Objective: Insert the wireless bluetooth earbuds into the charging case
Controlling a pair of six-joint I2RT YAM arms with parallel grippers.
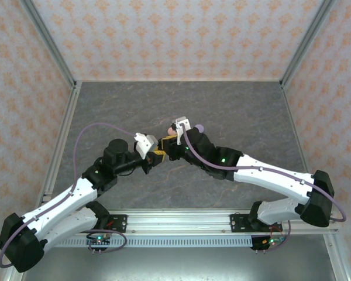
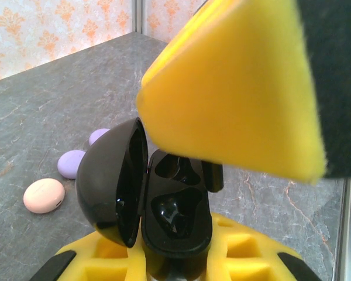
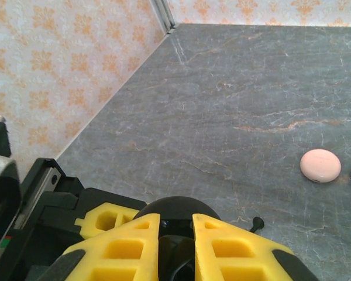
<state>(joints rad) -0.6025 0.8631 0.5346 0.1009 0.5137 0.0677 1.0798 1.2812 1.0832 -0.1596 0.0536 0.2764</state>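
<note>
Grey marble-look desk (image 1: 234, 105), orange-patterned wallpaper all round, and the two arms meet pretty much dead centre. The left claw (image 1: 157, 154) is clamped on the black charging case (image 2: 175, 211), pads hugging its base, with the lid (image 2: 111, 181) flopped open toward 9 o'clock. Both sockets look empty from the left wrist view.

The right claw (image 1: 168, 145) is pinched almost fully closed and hangs right over the case. A small dark stub at the case's 2 o'clock rim, tucked under the yellow finger, looks like the black earbud (image 2: 213, 175) it's holding, though the finger hides most of it. A loose black bud (image 3: 255, 223) sits on the desk at 3 o'clock of the right claw's tips in the right wrist view. A pink case (image 2: 44, 195) and a lilac case (image 2: 72, 163) are parked well apart from the held case, out around 9 o'clock.

What could go wrong, just guessing:
- **Jamming at the rim:** the bud seems to sit at the rim, not over a socket. Pushing down there could jam it on the edge or pop it out of the pinch.
- **Twisting in the grip:** it's tiny and glossy and the yellow pads are chunky, so it could twist and go in stem-wrong.
- **Hitting the lid or case:** that big finger could nudge the lid shut or lever the case out of the left claw's hold.
</note>
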